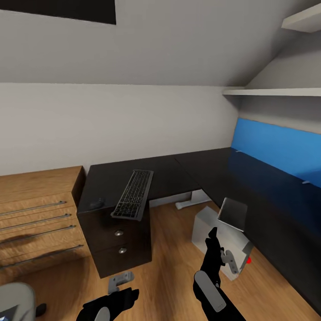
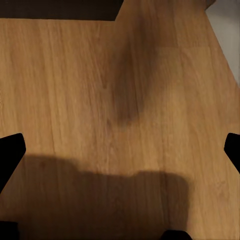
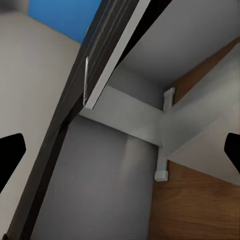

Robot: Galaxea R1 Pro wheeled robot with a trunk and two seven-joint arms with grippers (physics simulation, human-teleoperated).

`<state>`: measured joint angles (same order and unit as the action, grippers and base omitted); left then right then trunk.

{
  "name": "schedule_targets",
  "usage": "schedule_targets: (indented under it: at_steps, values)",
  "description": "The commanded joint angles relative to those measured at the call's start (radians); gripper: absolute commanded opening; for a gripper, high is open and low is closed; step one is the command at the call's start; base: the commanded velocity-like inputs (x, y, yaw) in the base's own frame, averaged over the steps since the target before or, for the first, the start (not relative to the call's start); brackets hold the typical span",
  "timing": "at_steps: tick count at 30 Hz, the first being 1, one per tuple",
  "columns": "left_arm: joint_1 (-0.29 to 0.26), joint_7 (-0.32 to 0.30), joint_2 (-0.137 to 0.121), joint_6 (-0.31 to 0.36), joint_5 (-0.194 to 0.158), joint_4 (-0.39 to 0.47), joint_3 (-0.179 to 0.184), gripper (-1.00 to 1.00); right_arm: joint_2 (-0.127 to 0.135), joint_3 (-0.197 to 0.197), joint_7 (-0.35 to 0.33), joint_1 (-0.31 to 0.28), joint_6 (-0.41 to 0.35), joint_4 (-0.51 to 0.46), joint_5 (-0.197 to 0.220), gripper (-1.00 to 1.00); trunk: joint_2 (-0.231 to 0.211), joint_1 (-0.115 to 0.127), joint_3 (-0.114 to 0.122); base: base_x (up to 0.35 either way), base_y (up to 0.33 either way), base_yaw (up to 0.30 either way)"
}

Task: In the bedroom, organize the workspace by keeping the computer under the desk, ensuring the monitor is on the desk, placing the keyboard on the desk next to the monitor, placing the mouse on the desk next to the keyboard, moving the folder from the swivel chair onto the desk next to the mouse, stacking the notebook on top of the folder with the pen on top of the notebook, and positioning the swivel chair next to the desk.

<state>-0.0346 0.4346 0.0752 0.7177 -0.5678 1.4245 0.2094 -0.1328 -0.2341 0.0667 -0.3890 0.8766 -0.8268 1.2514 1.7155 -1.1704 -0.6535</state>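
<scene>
The black L-shaped desk [image 1: 178, 171] fills the room's corner. A slim black keyboard [image 1: 133, 194] lies on its left wing, its near end jutting over the edge, with the small black mouse [image 1: 97, 203] to its left. A thin grey notebook [image 1: 232, 214] overhangs the desk edge above the light grey computer [image 1: 207, 232] on the floor. My right gripper [image 1: 214, 238] points up just below the notebook, open, its fingertips [image 3: 11, 152] wide apart. My left gripper [image 1: 128, 295] hangs open over bare floor. A grey swivel chair [image 1: 15, 299] shows at the bottom left. Monitor and pen are out of view.
A light wooden dresser [image 1: 35, 214] stands against the desk's black drawer unit [image 1: 120, 243]. A blue wall panel [image 1: 276, 147] and white shelves [image 1: 272, 92] run along the right wall. A white desk leg [image 1: 189, 201] stands on the wood floor [image 1: 171, 263].
</scene>
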Motion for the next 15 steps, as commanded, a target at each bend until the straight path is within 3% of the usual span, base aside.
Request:
schedule_targets:
  at_steps: [1, 15]
  values:
    - [-0.001, 0.010, -0.001, 0.003, -0.010, 0.001, 0.001, 1.00, 0.001, -0.004, 0.007, -0.001, 0.004, 0.005, -0.001, 1.00, 0.000, 0.000, -0.001, 0.058, 0.001, 0.000]
    - [-0.001, 0.014, 0.000, 0.006, -0.010, 0.004, 0.011, 1.00, 0.005, 0.003, 0.007, -0.001, 0.004, 0.009, -0.001, 1.00, 0.000, 0.000, -0.001, 0.013, 0.000, 0.000]
